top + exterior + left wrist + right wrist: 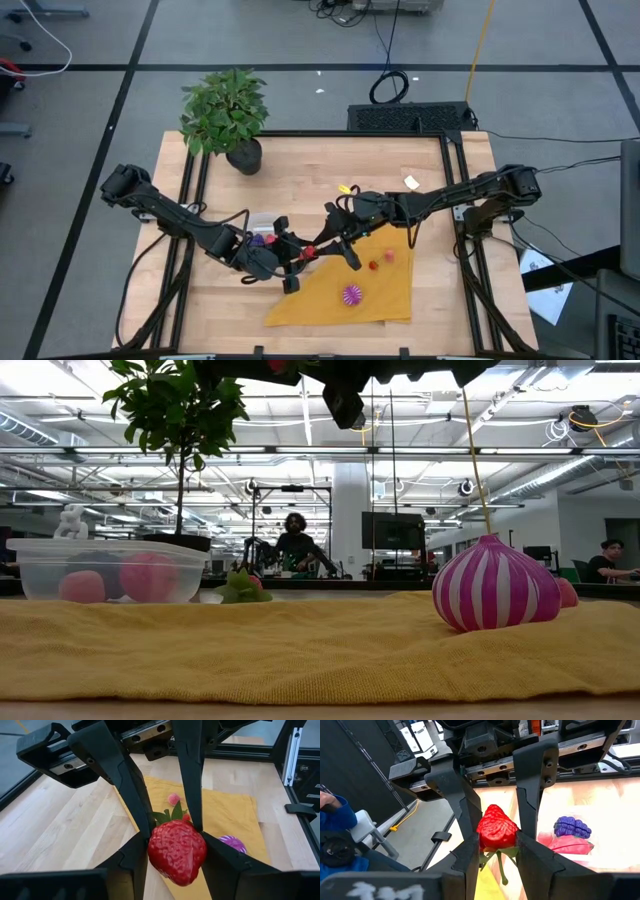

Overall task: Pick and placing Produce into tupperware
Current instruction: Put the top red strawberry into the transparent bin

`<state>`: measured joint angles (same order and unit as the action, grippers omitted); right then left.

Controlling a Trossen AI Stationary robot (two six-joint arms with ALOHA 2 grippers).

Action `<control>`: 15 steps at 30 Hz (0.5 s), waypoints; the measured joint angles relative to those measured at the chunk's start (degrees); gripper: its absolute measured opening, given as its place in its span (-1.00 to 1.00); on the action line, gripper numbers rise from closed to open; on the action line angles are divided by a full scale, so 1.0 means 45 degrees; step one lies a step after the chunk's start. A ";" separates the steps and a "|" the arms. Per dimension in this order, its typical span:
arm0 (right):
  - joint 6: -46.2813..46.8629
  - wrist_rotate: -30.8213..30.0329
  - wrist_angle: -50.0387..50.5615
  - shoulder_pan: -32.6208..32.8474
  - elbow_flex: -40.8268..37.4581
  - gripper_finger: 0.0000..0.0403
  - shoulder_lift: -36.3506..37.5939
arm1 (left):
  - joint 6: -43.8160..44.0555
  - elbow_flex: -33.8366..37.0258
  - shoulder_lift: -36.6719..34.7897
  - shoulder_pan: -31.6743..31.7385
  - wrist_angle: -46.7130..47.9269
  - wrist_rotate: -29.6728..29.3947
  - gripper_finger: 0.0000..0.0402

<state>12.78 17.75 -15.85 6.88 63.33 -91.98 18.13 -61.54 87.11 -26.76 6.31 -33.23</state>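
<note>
**Basically a mid-air handover: both grippers on one strawberry, box on the left arm's side**

Both arms meet over the far-left edge of the cloth. Strawberry hangs between them, off the table.

- Right gripper: narrow, pinching the berry at its leaf end.
- Left gripper: fingers sit against both flanks of the berry body, so it looks clamped too. Which one carries the load, I can't say.
- Long axis runs along the line between the two wrists: leaves toward the right wrist, tip toward the left.

Key relation: the box is just beside the left gripper, on the far side from the right arm. Left arm is clearly nearer, so my read is that the drop falls to the left and the right has to let go first.

Still on the cloth: striped bulb and two small red/pink pieces, well apart from the box.

Hard to see:
- High view: the left arm covers most of the box, and the contact points are a dark tangle.
- Low view: the grippers are cut off at the top edge. The box shows pink and dark pieces inside.
- Right wrist view: a purple bumpy piece and a pink one lie beyond the fingers, probably in the box, but the clear wall doesn't read.
</note>
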 joint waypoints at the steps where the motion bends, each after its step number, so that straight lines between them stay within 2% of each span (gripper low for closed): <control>1: 0.0000 -0.0005 -0.0001 0.0004 0.0000 -0.45 0.0000 | 0.0004 0.0000 0.0000 0.0000 0.0000 0.0002 -0.26; 10: -0.0083 -0.0051 0.0008 0.0004 0.0000 -0.45 -0.0005 | 0.0005 0.0000 0.0000 0.0000 0.0044 0.0005 -0.26; 15: -0.0421 -0.0128 0.0023 0.0078 0.0000 -0.34 -0.0019 | 0.0034 0.0000 0.0001 0.0000 0.0107 0.0005 -0.26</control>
<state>10.88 17.18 -15.75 7.23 63.33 -92.07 18.28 -61.54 87.12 -26.76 6.79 -33.21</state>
